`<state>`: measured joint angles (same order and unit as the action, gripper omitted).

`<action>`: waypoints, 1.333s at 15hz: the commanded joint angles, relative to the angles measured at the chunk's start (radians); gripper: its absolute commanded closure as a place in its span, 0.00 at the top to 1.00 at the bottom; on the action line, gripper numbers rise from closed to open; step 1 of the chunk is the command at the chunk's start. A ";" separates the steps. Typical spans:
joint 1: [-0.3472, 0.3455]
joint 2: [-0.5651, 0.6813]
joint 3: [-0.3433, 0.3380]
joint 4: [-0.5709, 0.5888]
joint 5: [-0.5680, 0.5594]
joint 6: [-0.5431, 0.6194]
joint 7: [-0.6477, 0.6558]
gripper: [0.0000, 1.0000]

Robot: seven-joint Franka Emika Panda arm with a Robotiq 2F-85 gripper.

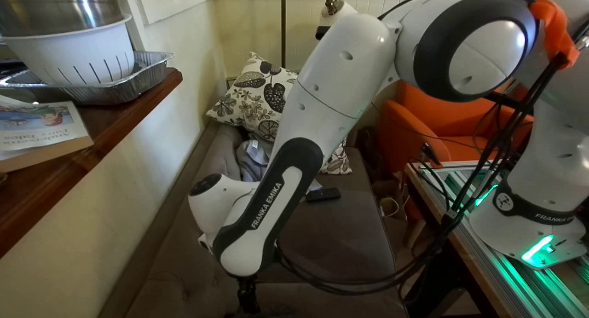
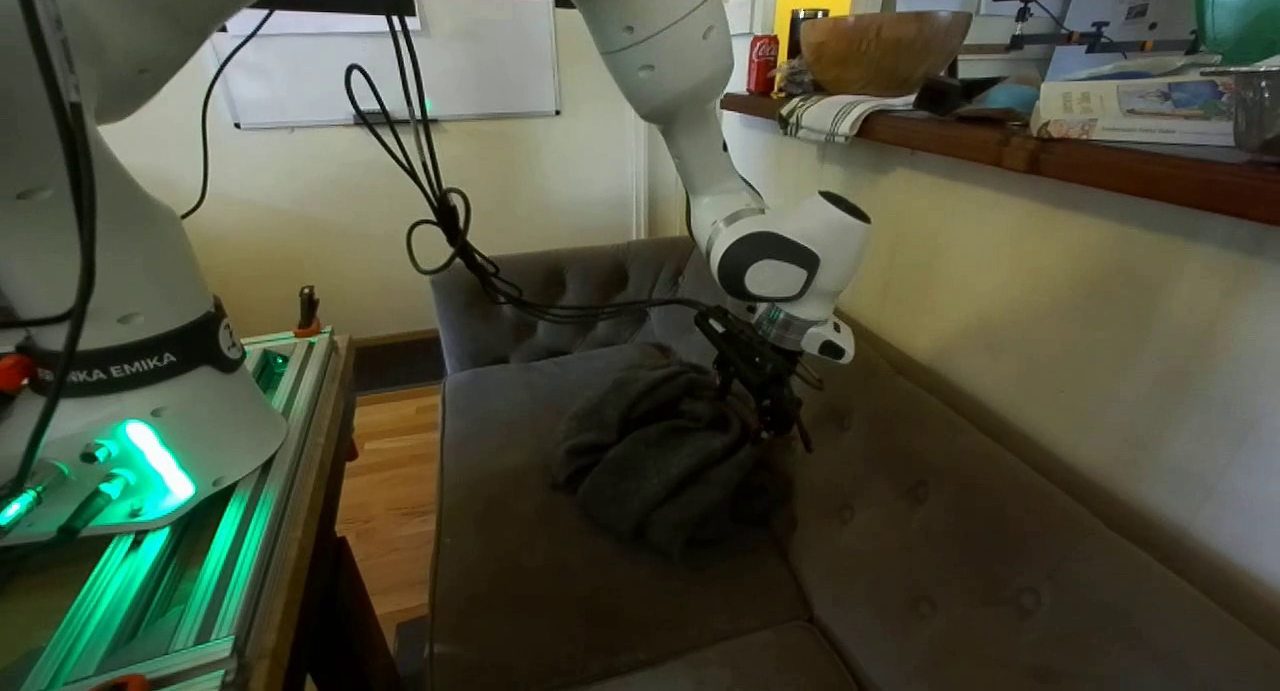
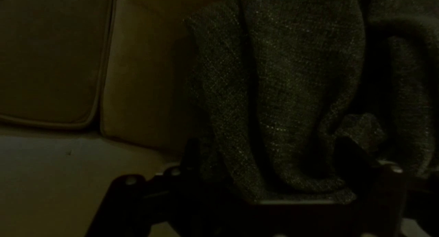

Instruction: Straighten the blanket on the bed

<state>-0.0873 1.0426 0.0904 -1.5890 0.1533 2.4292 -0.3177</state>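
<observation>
Blanket (image 2: 655, 461) lies bunched on the couch (image 2: 530, 581); we judge it light, soft, floppy, so we'd pinch a loose edge, not the thick heap. Farther out, toward the backrest (image 2: 950, 531), our tool (image 3: 269, 146) has its jaws spread wide, fabric between them, nothing clamped; contact we can't tell.

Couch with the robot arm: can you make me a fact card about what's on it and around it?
Place: grey-brown couch
On it: dark blanket, bunched up and wrinkled
Gripper: open, right by the blanket; touching it or not, can't tell
Also on couch: flowery pillow
Nearby: orange chair
Job: blanket not straight yet
</observation>
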 commanded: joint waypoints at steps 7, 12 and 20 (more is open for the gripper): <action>0.031 0.301 0.022 0.345 -0.091 -0.142 0.004 0.74; 0.052 0.422 0.017 0.526 -0.109 -0.248 0.004 0.55; 0.033 0.454 0.029 0.615 -0.082 -0.273 -0.005 0.01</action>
<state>-0.0425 1.4828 0.1050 -1.0174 0.0718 2.1779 -0.3163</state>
